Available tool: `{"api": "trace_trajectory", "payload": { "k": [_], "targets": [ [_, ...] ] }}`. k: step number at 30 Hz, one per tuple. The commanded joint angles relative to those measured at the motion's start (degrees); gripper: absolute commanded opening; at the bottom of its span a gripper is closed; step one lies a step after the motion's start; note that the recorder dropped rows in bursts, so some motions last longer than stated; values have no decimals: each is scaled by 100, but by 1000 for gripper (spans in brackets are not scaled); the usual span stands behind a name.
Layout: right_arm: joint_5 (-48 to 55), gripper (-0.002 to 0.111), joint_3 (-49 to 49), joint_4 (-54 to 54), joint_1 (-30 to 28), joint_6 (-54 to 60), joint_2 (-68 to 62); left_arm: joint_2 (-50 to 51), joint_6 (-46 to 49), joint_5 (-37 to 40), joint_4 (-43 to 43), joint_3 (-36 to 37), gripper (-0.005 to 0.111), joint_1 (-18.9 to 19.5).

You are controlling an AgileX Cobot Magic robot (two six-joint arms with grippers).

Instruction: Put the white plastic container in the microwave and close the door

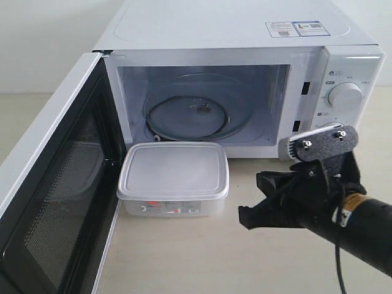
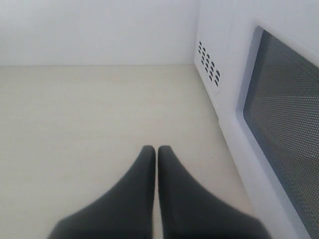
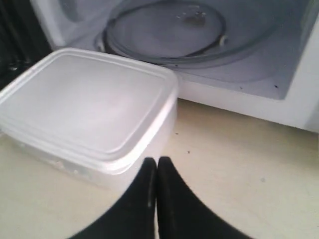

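Container: white plastic container (image 1: pixel 173 174) on the table (image 1: pixel 184 257), just before the open microwave (image 1: pixel 245 37), door (image 1: pixel 55 196) swung wide left.
Right gripper (image 3: pixel 157 163): jaws pressed together, holding nothing, near the container's right corner.
Left gripper (image 2: pixel 157 149): likewise closed, empty, outside the door.
Handling: probably light, slick, flexible; take it by the rim at its right edge.

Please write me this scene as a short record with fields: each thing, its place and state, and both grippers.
object: white plastic container, lid on
place: on the table, in front of the microwave
access: door wide open
inside: glass turntable, no container on it
right arm: right gripper shut, empty, near the container's corner
left arm: left gripper shut, empty, over the table beside the door's outer side
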State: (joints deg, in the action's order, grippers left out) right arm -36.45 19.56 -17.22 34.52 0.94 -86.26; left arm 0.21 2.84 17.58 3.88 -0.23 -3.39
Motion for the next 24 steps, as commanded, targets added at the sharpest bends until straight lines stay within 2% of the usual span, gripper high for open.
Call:
{"api": "trace_trajectory", "payload": {
  "k": [1, 4, 7, 8, 10, 13, 15, 18, 22, 24],
  "targets": [
    [-82, 0, 665, 19, -209, -258, -862, -21, 12, 2, -6, 23, 4, 32],
    [627, 0, 1328, -120, -209, -46, -1302, -21, 12, 2, -6, 23, 4, 32],
    [720, 0, 1226, -1067, -209, 599, -925, -21, 12, 2, -6, 23, 4, 32],
    [778, 0, 1113, -1086, -198, 581, -731, -21, 12, 2, -6, 23, 4, 32],
    [1286, 0, 852, -812, -198, 77, -231, -21, 12, 2, -6, 23, 4, 32],
    [2420, 0, 830, 460, -158, -762, 145, -21, 12, 2, -6, 23, 4, 32],
    [2705, 0, 830, 1285, -2, -1382, 157, -21, 12, 2, -6, 23, 4, 32],
    [2421, 0, 830, 1809, 436, -1824, 16, -21, 12, 2, -6, 23, 4, 32],
    [1528, 0, 830, 1779, 1120, -2683, -310, -21, 12, 2, -6, 23, 4, 32],
    [1192, 0, 830, 1779, 1200, -2902, -436, -21, 12, 2, -6, 23, 4, 32]
  ]
}}
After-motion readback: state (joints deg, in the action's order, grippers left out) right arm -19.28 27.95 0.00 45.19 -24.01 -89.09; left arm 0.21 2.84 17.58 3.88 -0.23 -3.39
